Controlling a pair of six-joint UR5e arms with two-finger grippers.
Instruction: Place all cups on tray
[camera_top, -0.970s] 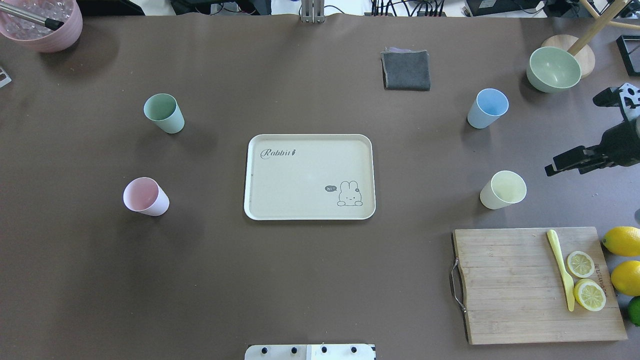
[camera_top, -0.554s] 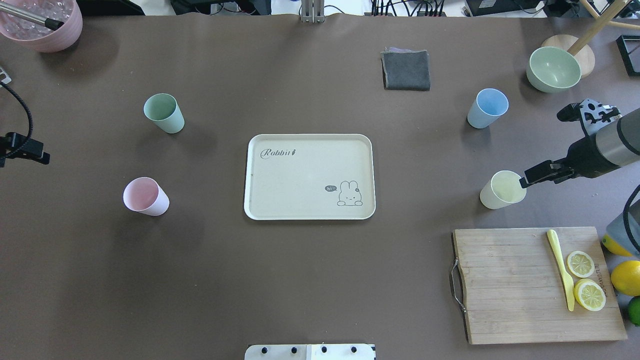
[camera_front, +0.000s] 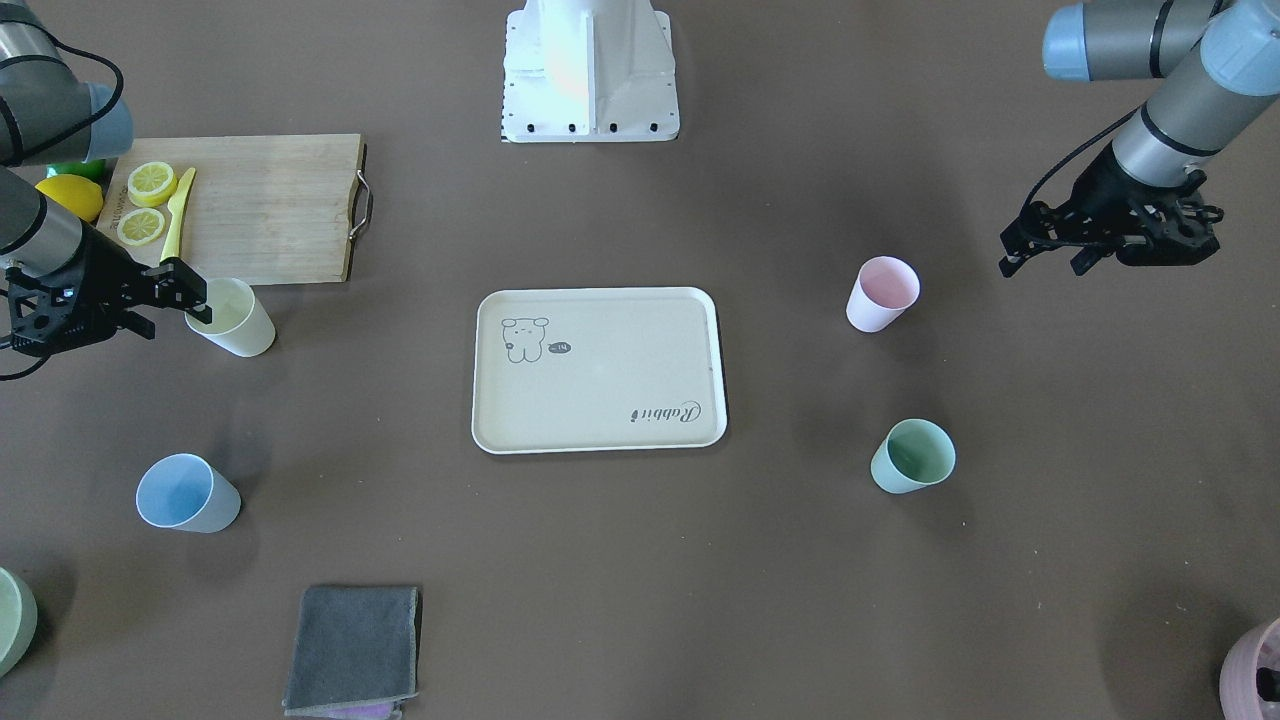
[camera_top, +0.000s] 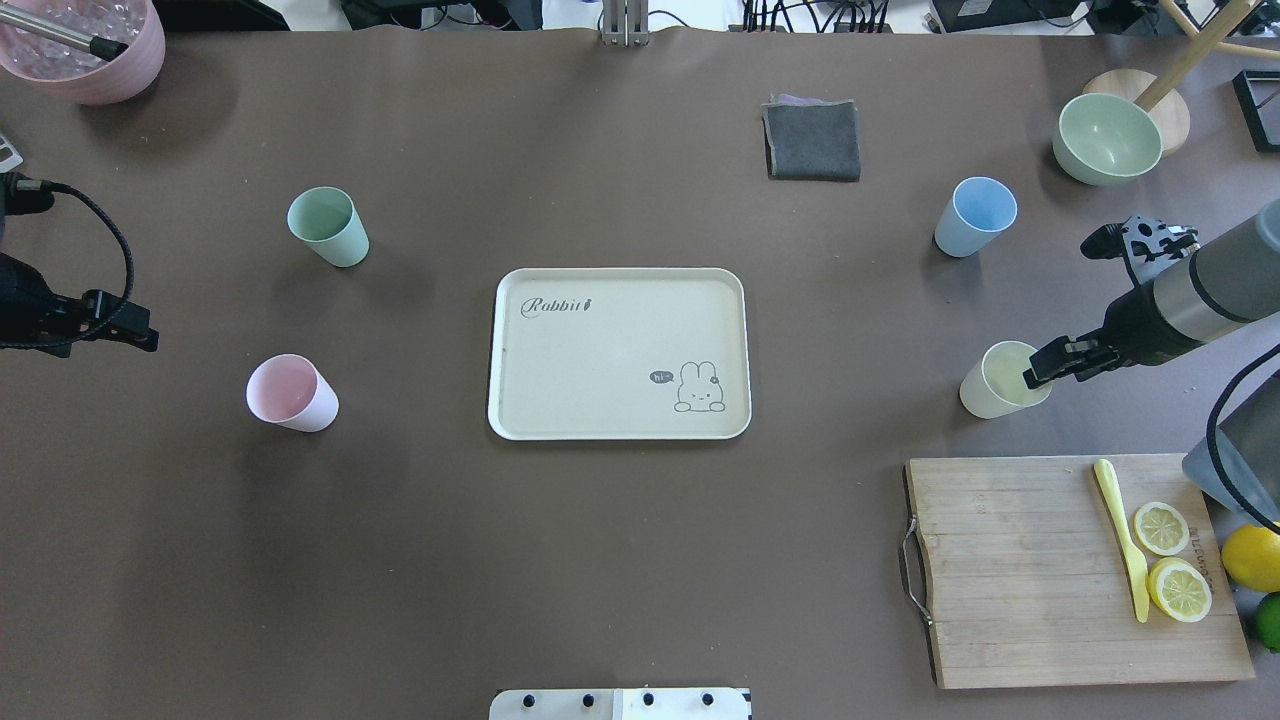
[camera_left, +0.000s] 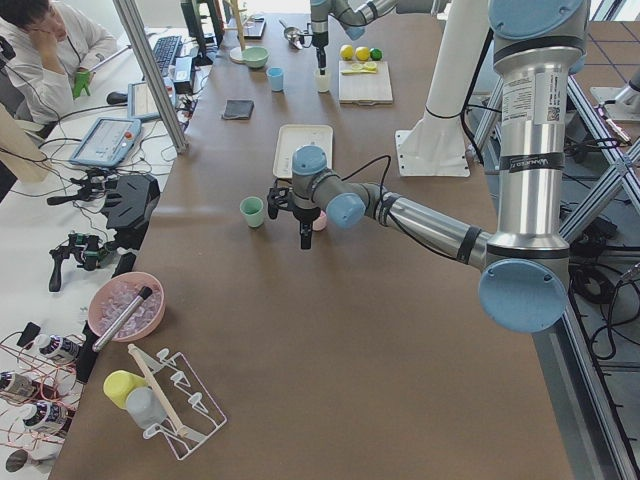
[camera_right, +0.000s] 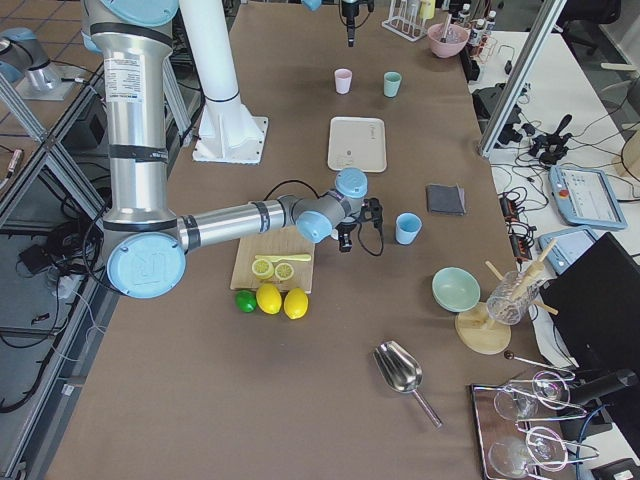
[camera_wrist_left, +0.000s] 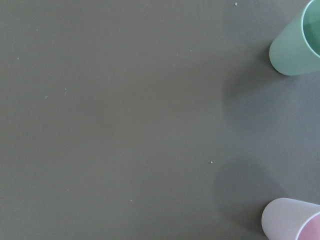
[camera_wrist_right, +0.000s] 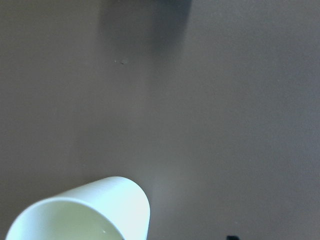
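Right claw (camera_front: 172, 315) closer, at yellow cup (camera_front: 235, 320) rim

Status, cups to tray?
Right gripper open at yellow cup rim; left gripper open, short of pink cup. Tray empty, four cups on table. Nothing blocking.

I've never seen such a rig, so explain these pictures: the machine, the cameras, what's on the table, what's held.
This is a robot with two arms at a table, each ending in a two-finger gripper. Two pictures look down, one from behind the robot, one facing it; two are from the table's ends; two from wrist cameras. An empty cream tray lies mid-table. Around it stand a pink cup and a mint green cup on the robot's left, a light blue cup and a pale yellow cup on its right. The right gripper is open at the pale yellow cup's rim; the left gripper is open, apart from the pink cup. Nothing is held.
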